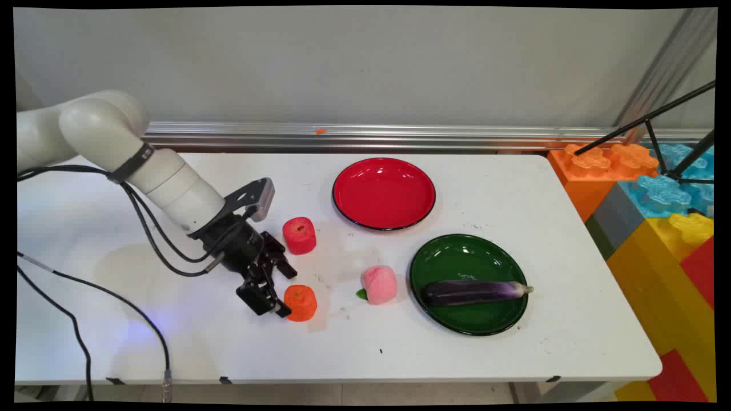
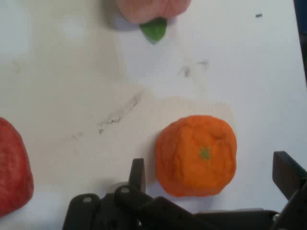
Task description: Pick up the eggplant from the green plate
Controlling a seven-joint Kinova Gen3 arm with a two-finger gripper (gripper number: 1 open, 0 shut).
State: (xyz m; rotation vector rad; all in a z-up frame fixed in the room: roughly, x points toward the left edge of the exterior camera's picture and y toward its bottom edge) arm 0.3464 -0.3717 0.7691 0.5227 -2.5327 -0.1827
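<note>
Gripper: your gripper [image 2: 208, 175] sits low at the table, fingers spread wide, gripping nothing yet.
Fingers: one fingertip [image 2: 137, 173] just beside the orange's side, the other [image 2: 288, 173] apart from it on the far side; contact with either, can't tell.
Orange: toy orange [image 2: 196, 155] between the fingers, standing on the table, green stem dot facing the hand camera. In the main view it's the orange [image 1: 300, 302] at the gripper's tip, near the table's front.
Handling: looks like soft foam or plush, light, a bit squashy, not slippery, my guess. Take it across its round middle, you've got room on both sides.
Nearby: red apple-like toy [image 1: 299, 234] behind the gripper; pink peach [image 1: 379, 283] with a green leaf, right of the orange, apart.
Further out: green plate [image 1: 457, 254] holding a purple eggplant [image 1: 475, 291]; red plate [image 1: 384, 193] near the back.
Surface: white table [image 1: 514, 188], scuffed around the orange.
</note>
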